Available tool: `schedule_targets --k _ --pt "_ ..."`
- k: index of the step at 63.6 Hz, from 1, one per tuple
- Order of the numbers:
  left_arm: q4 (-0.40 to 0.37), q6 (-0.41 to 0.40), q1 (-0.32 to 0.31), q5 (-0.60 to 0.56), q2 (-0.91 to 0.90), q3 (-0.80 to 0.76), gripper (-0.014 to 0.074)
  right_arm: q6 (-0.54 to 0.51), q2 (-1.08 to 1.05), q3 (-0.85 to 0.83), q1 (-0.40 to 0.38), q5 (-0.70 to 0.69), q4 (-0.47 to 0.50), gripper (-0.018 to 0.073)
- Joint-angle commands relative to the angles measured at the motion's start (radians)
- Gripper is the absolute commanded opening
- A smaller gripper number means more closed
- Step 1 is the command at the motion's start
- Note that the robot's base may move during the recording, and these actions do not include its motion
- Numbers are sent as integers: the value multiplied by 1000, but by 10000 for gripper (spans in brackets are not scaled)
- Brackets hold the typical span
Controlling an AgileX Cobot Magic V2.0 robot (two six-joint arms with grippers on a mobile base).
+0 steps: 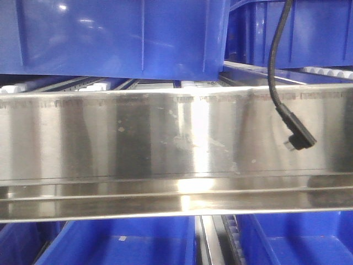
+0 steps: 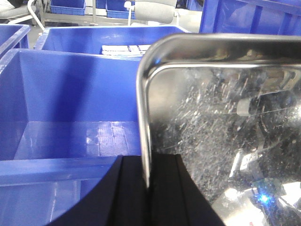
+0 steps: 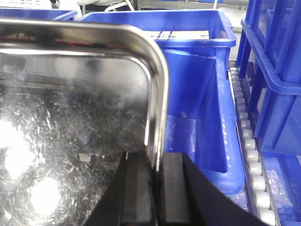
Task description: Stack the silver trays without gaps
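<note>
At the bottom of the left wrist view the left claw (image 2: 146,165) was closed on the rolled rim of a silver tray (image 2: 225,132), one black finger on each side, so it was pinching the tray by its left edge. At the bottom centre of the right wrist view the right claw (image 3: 156,165) was pinching a rim in the same manner, and the shiny tray floor filled the left of that frame. It seemed to be the same tray, held from both sides.

Behind it a deep blue bin (image 2: 70,103) stood in the left half of the left view, and rollers (image 3: 249,155) ran along the right edge of the right view. The front view gave the broad silver side of the tray, a hanging black cable (image 1: 274,66) and blue bins; no second tray was visible.

For a good result, in my judgement, both claws should hold the tray level, put its corners exactly over the lower tray, lower it straight and open together. Otherwise one side may sit high and leave a gap.
</note>
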Motion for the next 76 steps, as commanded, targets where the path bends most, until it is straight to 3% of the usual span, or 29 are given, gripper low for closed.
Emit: schedule_targets --k 1,76 --pt "-49 9 -17 -73 -10 -12 -17 -11 -4 -8 19 -168 20 -78" --pt "-49 9 -17 -73 -10 -12 -17 -11 -2 -8 -2 -190 24 -78"
